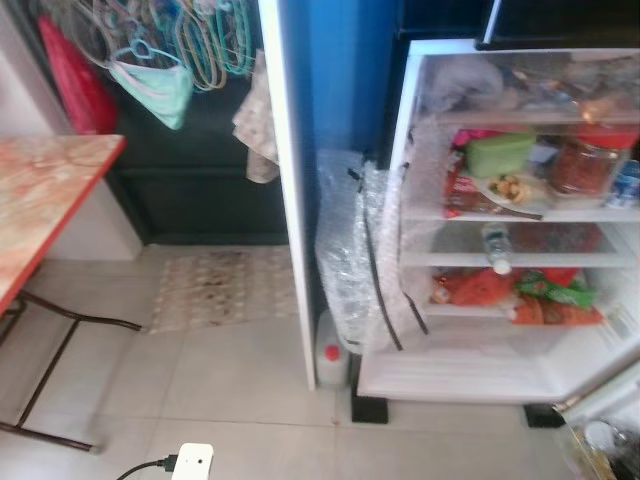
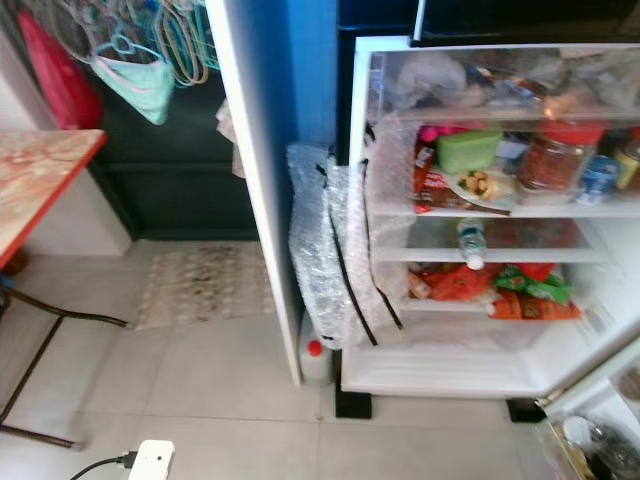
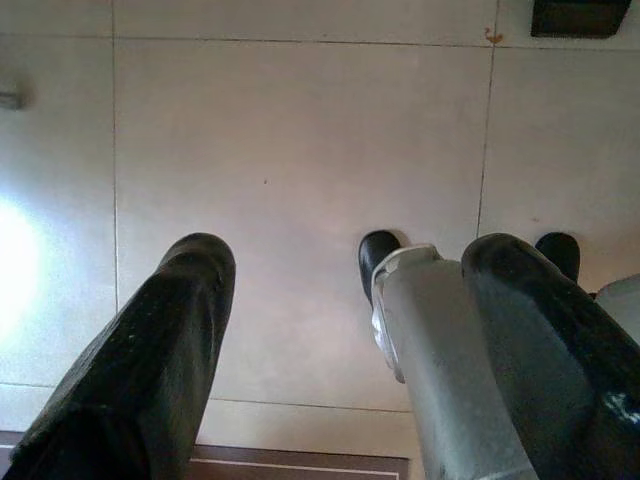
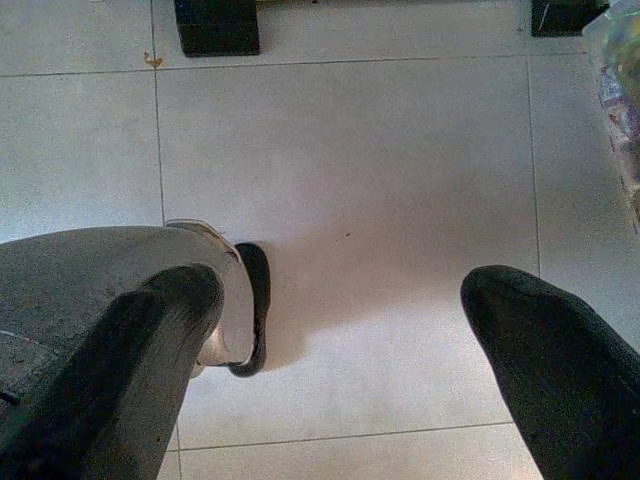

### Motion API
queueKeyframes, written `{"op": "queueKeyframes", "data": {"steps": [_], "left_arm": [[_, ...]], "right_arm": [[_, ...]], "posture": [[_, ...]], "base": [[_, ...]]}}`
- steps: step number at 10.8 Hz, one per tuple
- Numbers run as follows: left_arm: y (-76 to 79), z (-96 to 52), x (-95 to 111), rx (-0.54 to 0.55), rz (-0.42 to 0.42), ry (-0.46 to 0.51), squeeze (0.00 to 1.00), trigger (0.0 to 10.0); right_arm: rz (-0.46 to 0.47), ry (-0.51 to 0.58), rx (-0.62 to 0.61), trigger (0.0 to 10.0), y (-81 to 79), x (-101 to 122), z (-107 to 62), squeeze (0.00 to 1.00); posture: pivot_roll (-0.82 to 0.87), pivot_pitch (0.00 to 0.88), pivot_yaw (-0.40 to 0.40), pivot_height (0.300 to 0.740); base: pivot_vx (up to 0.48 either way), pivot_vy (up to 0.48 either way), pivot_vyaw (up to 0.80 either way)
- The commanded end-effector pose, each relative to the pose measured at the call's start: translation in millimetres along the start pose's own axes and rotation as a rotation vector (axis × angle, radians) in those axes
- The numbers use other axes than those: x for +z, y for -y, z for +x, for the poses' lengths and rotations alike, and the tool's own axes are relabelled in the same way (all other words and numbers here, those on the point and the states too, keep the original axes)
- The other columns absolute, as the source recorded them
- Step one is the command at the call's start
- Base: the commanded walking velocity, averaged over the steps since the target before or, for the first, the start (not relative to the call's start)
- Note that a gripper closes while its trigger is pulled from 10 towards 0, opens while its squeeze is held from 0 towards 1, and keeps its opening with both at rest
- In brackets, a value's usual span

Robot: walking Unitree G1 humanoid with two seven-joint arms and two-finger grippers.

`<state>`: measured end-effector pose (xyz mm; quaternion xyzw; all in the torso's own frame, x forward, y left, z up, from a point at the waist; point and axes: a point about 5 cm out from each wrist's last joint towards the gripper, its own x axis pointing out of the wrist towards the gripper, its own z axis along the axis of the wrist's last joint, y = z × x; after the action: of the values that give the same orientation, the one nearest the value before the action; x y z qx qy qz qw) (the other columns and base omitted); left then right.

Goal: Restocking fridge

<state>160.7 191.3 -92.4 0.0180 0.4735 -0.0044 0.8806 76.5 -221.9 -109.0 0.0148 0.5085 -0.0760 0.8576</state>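
The fridge (image 1: 500, 385) stands open ahead on the right, its shelves (image 1: 520, 212) holding a green box (image 1: 500, 155), a red-lidded jar (image 1: 590, 165), a plate of food (image 1: 512, 190), a small bottle (image 1: 495, 250) and red and green packets (image 1: 540, 295). My left gripper (image 3: 350, 300) hangs open over the floor tiles with nothing between its black fingers. My right gripper (image 4: 340, 330) is also open and empty above the tiles, near the fridge's black feet (image 4: 215, 25).
A bubble-wrap bundle (image 1: 345, 250) leans at the fridge's left side with a red-capped jug (image 1: 332, 355) below. A white door edge (image 1: 295, 200) stands beside it. A red-topped folding table (image 1: 40, 190) is at left, a white block with a cable on my left gripper, a doormat (image 1: 220, 285) behind.
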Motion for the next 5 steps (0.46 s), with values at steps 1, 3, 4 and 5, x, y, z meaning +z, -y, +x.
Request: {"op": "queueKeyframes", "data": {"steps": [1, 3, 4, 5], "left_arm": [[-5.6, -3.3, -13.6, 0.016, 0.008, -0.043, 0.0, 10.0], [-4.4, -3.5, -13.3, 0.003, 0.036, -0.033, 0.0, 10.0], [-5.9, -3.8, -13.3, 0.0, 0.054, -0.03, 0.0, 10.0], [-7.4, -4.1, -13.9, 0.003, 0.057, -0.033, 0.0, 10.0]], "right_arm": [[0.013, -0.032, 0.035, 10.0, -12.9, -10.3, -1.6, 0.0], [-0.005, -0.036, 0.019, 10.0, -10.5, -12.0, -2.3, 0.0], [0.005, -0.036, 0.022, 10.0, -12.0, -13.2, -2.7, 0.0], [0.009, -0.04, 0.029, 10.0, -13.6, -14.2, -2.8, 0.0]], "posture": [[-0.02, 0.0, 0.074, 0.74], [0.0, 0.0, 0.086, 0.74], [0.0, 0.0, 0.098, 0.74], [0.0, 0.0, 0.1, 0.74]], "base": [[0.0, 0.281, 0.0], [0.0, 0.283, 0.0], [0.0, 0.285, 0.0], [0.0, 0.285, 0.0]]}}
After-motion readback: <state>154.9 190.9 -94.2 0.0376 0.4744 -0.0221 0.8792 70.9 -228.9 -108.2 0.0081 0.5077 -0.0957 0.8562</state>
